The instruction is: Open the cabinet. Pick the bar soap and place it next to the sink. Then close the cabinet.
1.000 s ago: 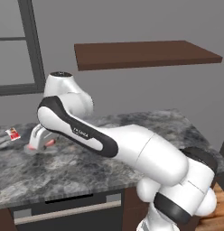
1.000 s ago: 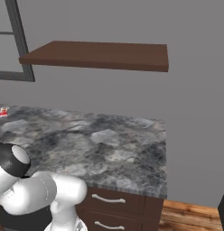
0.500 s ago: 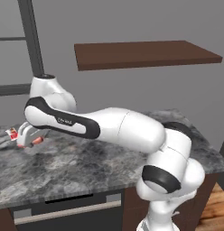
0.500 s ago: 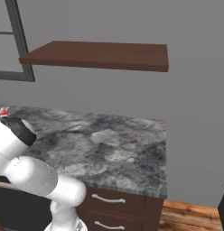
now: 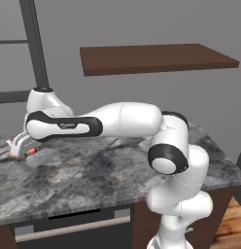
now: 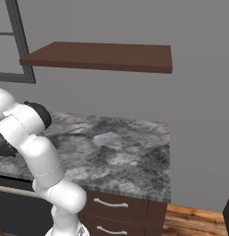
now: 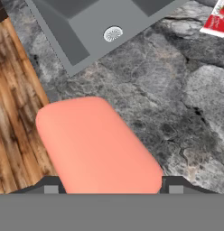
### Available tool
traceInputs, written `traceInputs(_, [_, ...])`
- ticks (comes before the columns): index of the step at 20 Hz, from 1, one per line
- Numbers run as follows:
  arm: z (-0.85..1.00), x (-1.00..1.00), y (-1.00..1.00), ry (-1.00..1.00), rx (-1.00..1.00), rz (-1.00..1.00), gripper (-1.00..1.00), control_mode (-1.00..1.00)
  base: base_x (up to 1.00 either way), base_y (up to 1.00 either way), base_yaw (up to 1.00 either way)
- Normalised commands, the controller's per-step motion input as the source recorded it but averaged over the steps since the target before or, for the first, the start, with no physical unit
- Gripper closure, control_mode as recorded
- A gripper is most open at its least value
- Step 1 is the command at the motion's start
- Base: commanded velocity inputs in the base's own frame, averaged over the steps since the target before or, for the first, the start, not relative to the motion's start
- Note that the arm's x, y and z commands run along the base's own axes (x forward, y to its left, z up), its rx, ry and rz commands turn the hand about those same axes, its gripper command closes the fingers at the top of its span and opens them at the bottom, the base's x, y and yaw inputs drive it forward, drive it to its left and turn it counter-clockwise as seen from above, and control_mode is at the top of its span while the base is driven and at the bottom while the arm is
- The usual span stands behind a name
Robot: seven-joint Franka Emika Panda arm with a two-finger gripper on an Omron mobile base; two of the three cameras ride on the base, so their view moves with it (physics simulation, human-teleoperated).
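Note:
The bar soap (image 7: 98, 144) is a salmon-pink block, and my gripper (image 7: 113, 187) is shut on it, one dark fingertip at each side of its lower end. Beyond it lie the grey sink (image 7: 93, 25) and the marbled counter (image 7: 177, 113); the soap hangs over the counter's edge near the sink's corner. In the left base view the gripper (image 5: 19, 146) hovers low over the far left of the counter (image 5: 93, 170), with the orange soap (image 5: 30, 152) showing at its tip. The cabinet is out of view.
A red-and-white packet (image 7: 216, 20) lies on the counter beside the sink. Wood floor (image 7: 16, 117) shows beside the counter's edge. A brown wall shelf (image 5: 156, 58) hangs above the counter. Drawer fronts (image 6: 121, 209) sit under the counter's right end.
The arm has stretched out to the left and its elbow has risen, carrying the gripper and the soap further left over the counter. The base has not moved.

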Motion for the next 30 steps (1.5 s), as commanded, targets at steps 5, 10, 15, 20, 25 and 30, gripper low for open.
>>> traceInputs(5, [-0.09, 0.07, 0.46, 0.00, -0.01, 0.00, 1.00, -1.00, 0.00, 0.00, 0.00])
traceInputs(10, [-0.01, 0.02, 0.20, 0.00, -0.05, 0.00, 1.00, -1.00, 0.00, 0.00, 0.00])
traceInputs(15, [-0.03, 0.00, 0.04, 0.00, -0.06, -0.02, 1.00, -1.00, 0.00, 0.00, 0.00])
traceInputs(20, [-0.28, 0.03, 0.08, 0.00, -0.06, -0.03, 1.00, -1.00, 0.00, 0.00, 0.00])
traceInputs(25, [-0.36, 0.16, 0.23, 0.00, -0.06, -0.02, 1.00, -1.00, 0.00, 0.00, 0.00])
traceInputs(30, [-0.42, 0.17, 0.23, 0.00, -0.03, -0.01, 1.00, -1.00, 0.00, 0.00, 0.00])
